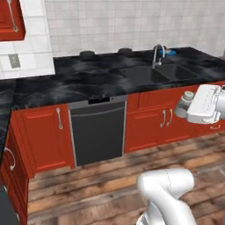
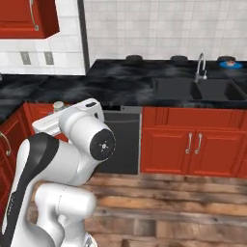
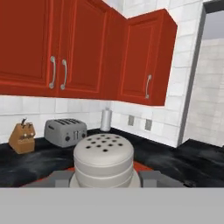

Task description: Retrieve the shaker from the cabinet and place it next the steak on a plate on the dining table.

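Shaker (image 3: pixel 103 159) clamped upright in gripper (image 3: pixel 105 178).

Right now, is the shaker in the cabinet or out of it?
Out. The shaker sits between the fingertips of the gripper, its perforated cap toward the hand camera, with the closed red wall cabinets far behind it.

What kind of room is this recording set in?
A home kitchen, rendered: a sink with faucet in a black marble counter, a dishwasher under it, and a toaster beneath red wall cabinets.
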